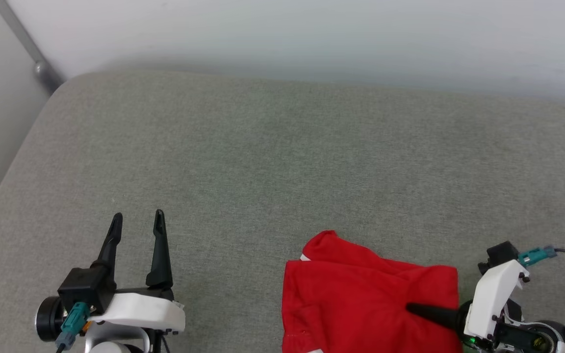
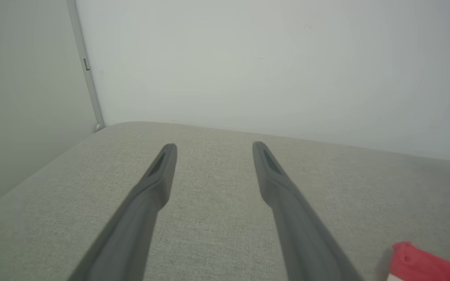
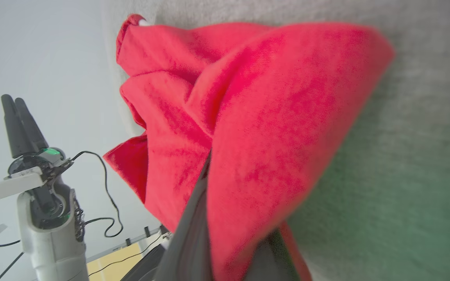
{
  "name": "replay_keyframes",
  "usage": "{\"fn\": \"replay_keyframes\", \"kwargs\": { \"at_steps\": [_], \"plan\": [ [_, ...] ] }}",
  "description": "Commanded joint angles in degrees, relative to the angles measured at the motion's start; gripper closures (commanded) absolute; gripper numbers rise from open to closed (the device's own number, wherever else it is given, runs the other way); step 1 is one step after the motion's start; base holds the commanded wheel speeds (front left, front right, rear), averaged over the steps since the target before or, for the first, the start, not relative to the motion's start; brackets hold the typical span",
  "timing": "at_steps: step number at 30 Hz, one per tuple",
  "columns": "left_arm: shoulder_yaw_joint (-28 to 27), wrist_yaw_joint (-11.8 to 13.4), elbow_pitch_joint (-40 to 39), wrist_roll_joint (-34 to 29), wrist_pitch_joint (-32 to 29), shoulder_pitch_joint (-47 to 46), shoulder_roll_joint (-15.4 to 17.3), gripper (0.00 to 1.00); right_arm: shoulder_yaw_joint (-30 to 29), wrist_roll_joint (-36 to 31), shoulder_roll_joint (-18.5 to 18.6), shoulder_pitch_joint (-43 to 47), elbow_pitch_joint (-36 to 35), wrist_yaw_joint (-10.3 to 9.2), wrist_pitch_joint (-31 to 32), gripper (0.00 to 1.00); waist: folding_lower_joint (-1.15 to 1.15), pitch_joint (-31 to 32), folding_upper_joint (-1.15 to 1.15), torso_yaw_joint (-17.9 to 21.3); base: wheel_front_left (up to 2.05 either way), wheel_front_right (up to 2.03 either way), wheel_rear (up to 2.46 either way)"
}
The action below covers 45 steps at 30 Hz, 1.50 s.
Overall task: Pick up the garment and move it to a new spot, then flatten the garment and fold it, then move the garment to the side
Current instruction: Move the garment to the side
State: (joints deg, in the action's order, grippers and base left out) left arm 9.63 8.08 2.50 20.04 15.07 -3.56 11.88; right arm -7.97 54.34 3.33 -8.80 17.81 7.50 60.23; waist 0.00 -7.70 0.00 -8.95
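The garment (image 1: 361,299), red and bunched (a sliver of white seen at its far corner), is laid on the grey padded surface (image 1: 263,162), close to the robot and right of centre. Its right-side fold is pinched by the right hand (image 1: 410,309), fingers pressed together with cloth draped over them. The left hand (image 1: 138,215) is held spread, well apart from the garment, over bare grey fabric. A pale wall (image 1: 312,34) is seen behind.

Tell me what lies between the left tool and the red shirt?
Just bare grey woven surface between the left tool and the red fabric shirt, in the head view.
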Motion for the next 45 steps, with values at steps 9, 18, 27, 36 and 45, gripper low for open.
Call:
{"fn": "replay_keyframes", "kwargs": {
  "at_steps": [9,18,27,36,45],
  "plan": [
    [-0.9,0.1,0.3,-1.1,0.1,2.0,0.2,0.0,8.7,-19.2,9.1,-0.8,-5.1,-0.03,-7.6,1.0,0.0,3.9,0.0,8.7,0.0,0.0,0.0],
    [-1.1,-0.6,-2.5,-1.3,0.1,-0.3,0.2,0.0,10.3,-31.2,15.1,-8.7,-2.4,-0.03,-12.1,1.0,0.0,-1.0,0.0,20.1,0.0,0.0,0.0],
    [0.4,-2.9,-7.8,-4.4,-2.5,-11.1,4.0,0.0,4.5,-38.8,20.6,-21.4,2.4,-0.04,-20.4,1.0,0.0,-16.2,0.0,26.5,0.0,0.0,0.0],
    [2.1,-4.9,-12.8,-6.9,-6.3,-21.6,6.8,0.0,-6.4,-45.2,21.9,-31.1,8.7,-0.04,-31.3,1.0,0.0,-28.7,0.0,27.0,0.0,0.0,0.0],
    [2.9,-5.7,-14.6,-7.9,-7.7,-24.4,8.3,0.0,-12.1,-52.6,18.1,-35.0,15.9,-0.04,-46.1,0.0,0.0,-33.1,0.0,26.6,0.0,0.0,0.0]
  ]
}}
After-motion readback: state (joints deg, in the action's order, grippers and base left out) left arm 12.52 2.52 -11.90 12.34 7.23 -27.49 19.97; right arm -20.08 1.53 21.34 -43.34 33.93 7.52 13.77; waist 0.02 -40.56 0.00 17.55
